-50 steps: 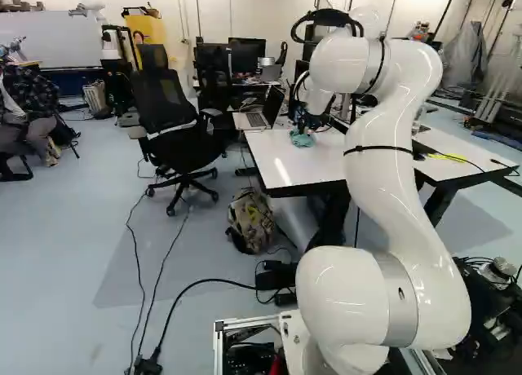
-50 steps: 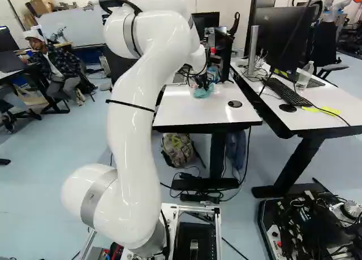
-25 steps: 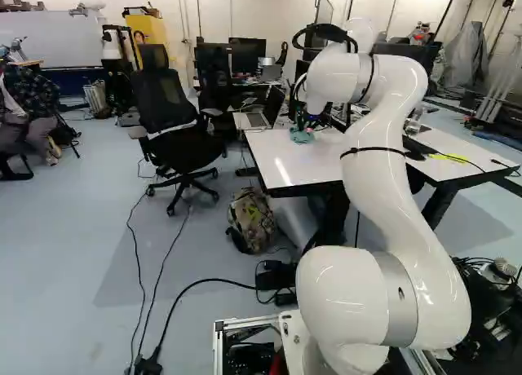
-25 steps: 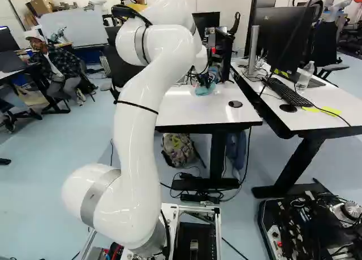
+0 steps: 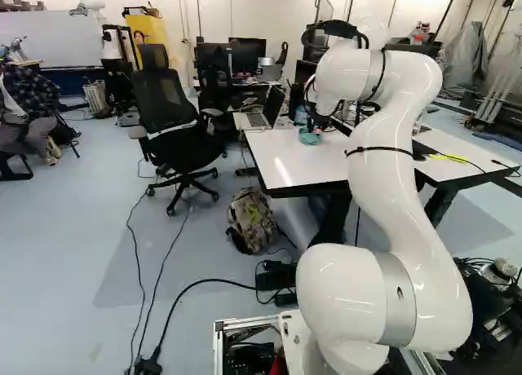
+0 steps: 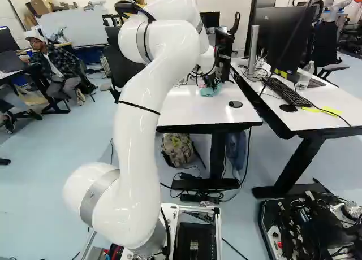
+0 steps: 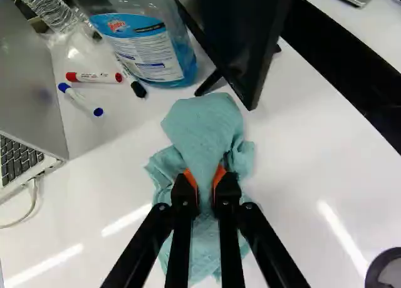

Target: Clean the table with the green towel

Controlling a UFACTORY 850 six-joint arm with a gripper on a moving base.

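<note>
On the desk (image 5: 287,165), toward its far edge: the green towel (image 7: 203,126), bunched against the white top, and I reckon I'm at the wiping.
Gripper (image 7: 205,180): clamped on the towel, cloth pinched between both pads.
Black screen (image 7: 235,37): just ahead of the towel's front fold; push on and I could knock its foot.
Blue-liquid bottle (image 7: 169,66): upright ahead, beside the screen; a wide sweep might topple it.
Markers: red (image 7: 94,77) and blue (image 7: 78,101) caps, loose, easily sent rolling by a trailing corner.
Laptop (image 7: 28,81): over at the desk's left side, its cord (image 7: 31,203) ready to snag cloth.
Grip risk: only the bunched middle is held, so hard drag could pull it free.
</note>
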